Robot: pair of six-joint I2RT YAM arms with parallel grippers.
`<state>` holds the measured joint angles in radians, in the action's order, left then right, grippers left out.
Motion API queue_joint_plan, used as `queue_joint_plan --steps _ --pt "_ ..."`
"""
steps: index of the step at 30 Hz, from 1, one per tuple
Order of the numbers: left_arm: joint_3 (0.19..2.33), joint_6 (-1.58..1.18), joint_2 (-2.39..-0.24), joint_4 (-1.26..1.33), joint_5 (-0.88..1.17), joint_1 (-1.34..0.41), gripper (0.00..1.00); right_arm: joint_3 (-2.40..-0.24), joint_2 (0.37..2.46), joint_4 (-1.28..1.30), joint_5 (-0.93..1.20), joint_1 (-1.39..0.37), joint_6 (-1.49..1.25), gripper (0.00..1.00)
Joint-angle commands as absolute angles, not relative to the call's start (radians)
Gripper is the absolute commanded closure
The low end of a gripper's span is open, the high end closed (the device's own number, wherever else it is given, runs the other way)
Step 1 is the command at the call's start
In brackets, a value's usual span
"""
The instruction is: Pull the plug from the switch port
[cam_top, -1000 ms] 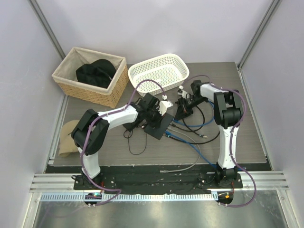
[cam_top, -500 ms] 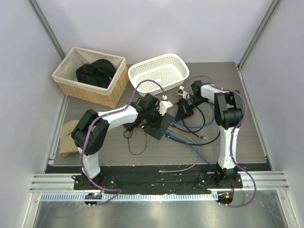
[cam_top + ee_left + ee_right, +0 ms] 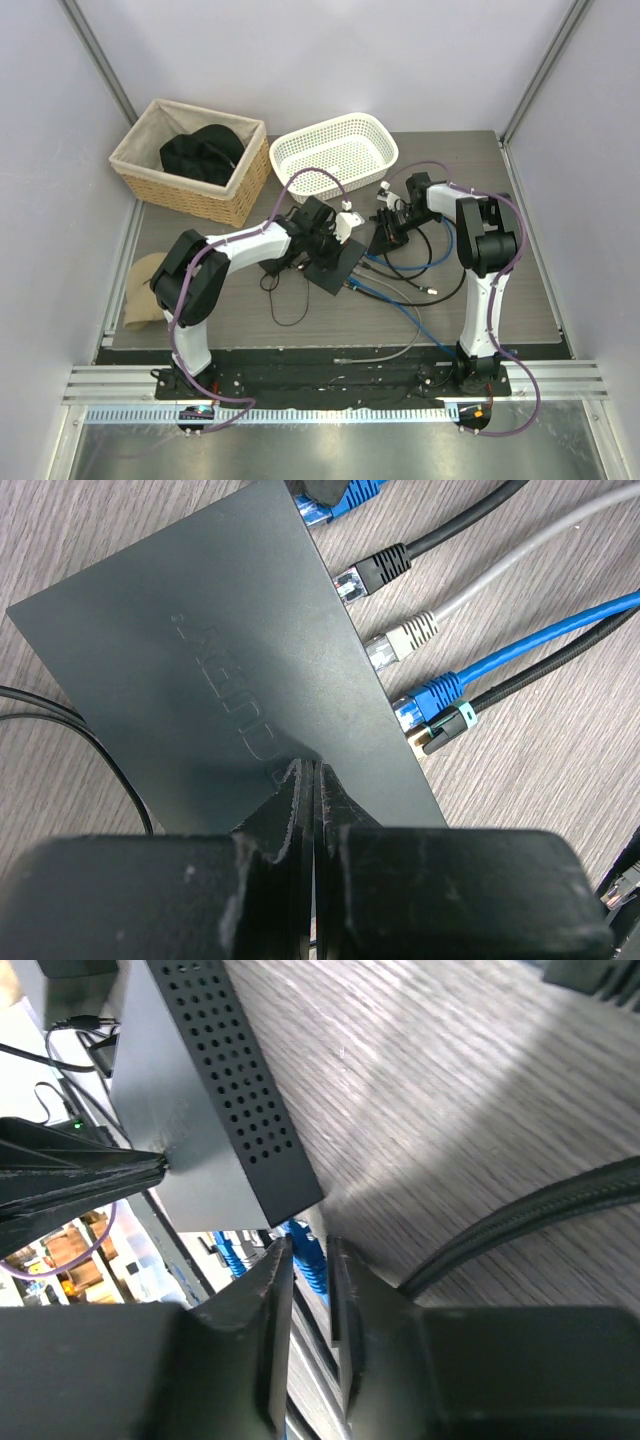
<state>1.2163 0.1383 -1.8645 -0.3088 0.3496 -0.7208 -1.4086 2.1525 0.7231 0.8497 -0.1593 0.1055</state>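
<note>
The switch [image 3: 338, 268] is a flat black box lying in the middle of the table. In the left wrist view the switch [image 3: 220, 650] has several plugs along its right edge: blue [image 3: 432, 694], beige [image 3: 405, 640] and black [image 3: 378, 570]. My left gripper [image 3: 315, 768] is shut, with its tips pressed down on the switch's top; it also shows in the top view [image 3: 328, 243]. My right gripper [image 3: 308, 1248] sits at the switch's corner [image 3: 235, 1090], its fingers closed narrowly on a blue plug [image 3: 308, 1260]. It also shows in the top view [image 3: 386, 232].
A wicker basket [image 3: 190, 160] holding black cloth stands at the back left. A white plastic basket [image 3: 335, 152] is behind the arms. Blue, grey and black cables [image 3: 405, 300] trail across the table toward the front right. A tan object [image 3: 143, 290] lies at the left edge.
The right arm's wrist and elbow have shifted slightly to the right. The left arm and the switch have not moved.
</note>
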Motion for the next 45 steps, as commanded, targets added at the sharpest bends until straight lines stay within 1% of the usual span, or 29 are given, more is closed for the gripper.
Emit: queue_joint_plan --steps 1,3,13,15,16,19,20,21,22,26,27,28,29,30,31,36,45 --pt "1.203 0.149 -1.927 -0.324 0.318 -0.730 1.00 -1.394 2.206 0.713 0.684 -0.169 0.149 0.70" --pt "1.203 0.147 -1.927 -0.324 0.319 -0.730 1.00 -1.419 2.218 0.719 0.701 -0.169 0.146 0.67" --pt "1.193 0.153 -1.924 -0.321 0.316 -0.730 1.00 -1.420 2.276 0.736 0.736 -0.179 0.127 0.66" --pt "1.197 0.152 -1.927 -0.321 0.316 -0.732 1.00 -1.419 2.290 0.732 0.741 -0.179 0.111 0.67" --pt "1.197 0.152 -1.928 -0.321 0.316 -0.730 1.00 -1.417 2.290 0.726 0.736 -0.179 0.100 0.69" --pt "1.204 0.150 -1.930 -0.321 0.318 -0.733 1.00 -1.391 2.250 0.675 0.632 -0.201 0.069 0.72" --pt "1.206 0.150 -1.931 -0.322 0.318 -0.733 1.00 -1.388 2.240 0.667 0.600 -0.207 0.072 0.76" --pt "1.206 0.150 -1.931 -0.322 0.316 -0.732 1.00 -1.385 2.224 0.667 0.592 -0.213 0.075 0.78" --pt "1.207 0.149 -1.933 -0.322 0.316 -0.732 1.00 -1.381 2.217 0.667 0.588 -0.216 0.081 0.78" --pt "1.210 0.150 -1.936 -0.324 0.318 -0.733 1.00 -1.361 2.210 0.699 0.595 -0.261 0.113 0.74" --pt "1.210 0.149 -1.937 -0.322 0.319 -0.735 1.00 -1.353 2.203 0.701 0.575 -0.271 0.118 0.75" --pt "1.212 0.150 -1.940 -0.322 0.319 -0.733 1.00 -1.336 2.198 0.700 0.552 -0.288 0.126 0.79" --pt "1.213 0.150 -1.942 -0.324 0.318 -0.733 1.00 -1.330 2.197 0.699 0.522 -0.316 0.129 0.84" --pt "1.215 0.150 -1.944 -0.324 0.318 -0.735 1.00 -1.324 2.198 0.701 0.479 -0.331 0.130 0.94" --pt "1.216 0.147 -1.942 -0.324 0.318 -0.736 1.00 -1.313 2.203 0.706 0.457 -0.340 0.130 0.99" --pt "1.221 0.147 -1.945 -0.325 0.316 -0.735 1.00 -1.286 2.215 0.762 0.353 -0.353 0.141 0.99" --pt "1.232 0.143 -1.956 -0.321 0.316 -0.736 1.00 -1.285 2.191 0.770 0.359 -0.345 0.130 0.99"
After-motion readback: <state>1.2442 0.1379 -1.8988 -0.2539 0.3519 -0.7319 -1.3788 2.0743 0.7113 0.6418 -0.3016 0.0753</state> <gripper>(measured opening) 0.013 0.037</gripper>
